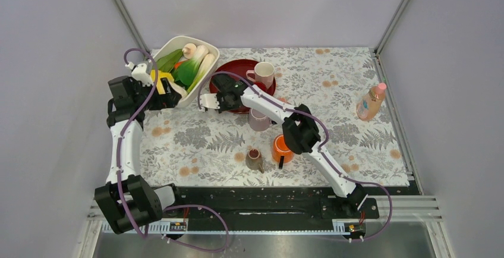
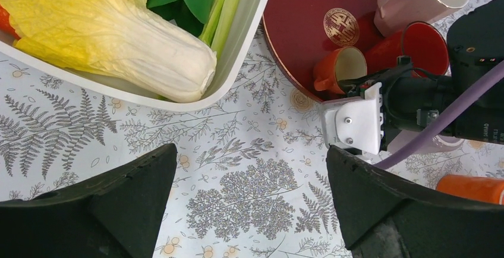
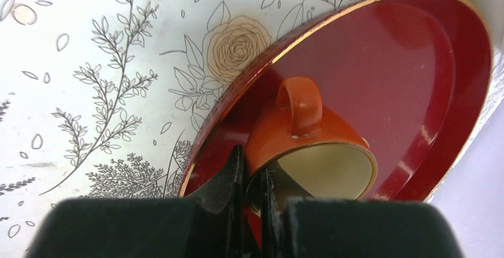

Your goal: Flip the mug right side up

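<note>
A small orange mug [image 3: 303, 133] with a cream inside lies tilted on the red tray [image 3: 416, 74], handle pointing away from the wrist camera. My right gripper [image 3: 252, 181] is shut on its rim, one finger inside and one outside. The left wrist view shows the same mug [image 2: 336, 68] on the tray's near edge [image 2: 297, 26]. In the top view my right gripper [image 1: 209, 100] hides the mug. My left gripper [image 2: 249, 192] is open and empty above the patterned cloth, just left of the tray, beside the white bowl [image 1: 184, 62].
A pink mug [image 1: 264, 74] stands upright on the tray, with a red mug [image 2: 416, 47] upright beside it. A lilac mug [image 1: 259, 119], an orange mug [image 1: 282, 149] and a small brown mug [image 1: 254, 159] sit mid-table. A lotion bottle [image 1: 371, 101] stands at the right.
</note>
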Action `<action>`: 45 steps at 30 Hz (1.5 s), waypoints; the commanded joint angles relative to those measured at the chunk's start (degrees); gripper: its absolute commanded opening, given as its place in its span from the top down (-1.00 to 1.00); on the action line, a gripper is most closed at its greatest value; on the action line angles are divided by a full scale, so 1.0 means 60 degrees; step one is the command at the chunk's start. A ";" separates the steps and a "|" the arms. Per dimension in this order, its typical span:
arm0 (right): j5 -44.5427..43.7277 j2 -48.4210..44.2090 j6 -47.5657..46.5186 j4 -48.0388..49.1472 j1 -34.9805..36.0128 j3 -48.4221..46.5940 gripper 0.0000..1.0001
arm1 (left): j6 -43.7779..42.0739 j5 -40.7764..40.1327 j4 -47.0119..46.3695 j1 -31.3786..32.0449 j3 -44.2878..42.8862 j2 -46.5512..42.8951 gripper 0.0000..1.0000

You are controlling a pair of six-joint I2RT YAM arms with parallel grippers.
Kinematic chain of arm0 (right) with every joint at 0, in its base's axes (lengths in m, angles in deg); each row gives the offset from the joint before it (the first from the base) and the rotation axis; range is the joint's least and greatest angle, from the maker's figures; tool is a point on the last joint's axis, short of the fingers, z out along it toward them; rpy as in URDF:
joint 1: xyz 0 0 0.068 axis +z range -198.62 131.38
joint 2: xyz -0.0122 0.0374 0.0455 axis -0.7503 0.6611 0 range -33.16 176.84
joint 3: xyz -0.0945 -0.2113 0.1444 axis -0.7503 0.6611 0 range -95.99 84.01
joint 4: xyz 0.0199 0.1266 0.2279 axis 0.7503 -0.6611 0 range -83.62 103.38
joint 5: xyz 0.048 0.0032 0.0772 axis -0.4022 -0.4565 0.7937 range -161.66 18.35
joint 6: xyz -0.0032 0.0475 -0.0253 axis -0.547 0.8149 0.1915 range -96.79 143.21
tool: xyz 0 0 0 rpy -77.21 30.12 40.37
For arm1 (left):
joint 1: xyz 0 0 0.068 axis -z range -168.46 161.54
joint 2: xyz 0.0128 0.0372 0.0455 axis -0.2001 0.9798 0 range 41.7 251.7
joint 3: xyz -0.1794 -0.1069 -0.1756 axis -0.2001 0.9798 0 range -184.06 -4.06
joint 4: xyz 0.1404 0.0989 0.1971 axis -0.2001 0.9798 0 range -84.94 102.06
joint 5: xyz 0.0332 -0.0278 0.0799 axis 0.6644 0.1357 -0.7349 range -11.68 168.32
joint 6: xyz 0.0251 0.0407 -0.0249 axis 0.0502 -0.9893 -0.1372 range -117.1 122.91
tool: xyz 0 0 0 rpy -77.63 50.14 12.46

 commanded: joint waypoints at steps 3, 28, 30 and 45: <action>-0.0220 -0.0130 -0.0384 -0.0067 -0.0047 -0.0492 1.00 | -0.0134 0.0563 -0.0552 0.0004 -0.0038 -0.0226 -0.98; -0.0897 -0.1927 0.0639 0.0221 0.0080 -0.0075 -0.33 | -0.0970 0.0762 0.0594 0.0453 -0.1114 -0.0078 -0.98; -0.0986 -0.2592 0.0867 0.0520 0.0106 0.0459 -0.38 | -0.1419 0.0694 0.1033 0.0723 -0.1474 -0.0168 -0.98; -0.3577 -0.8477 0.7010 0.1528 -0.1384 0.6028 -0.99 | -0.7743 0.0452 0.5286 0.9494 -0.2963 -0.0859 -0.98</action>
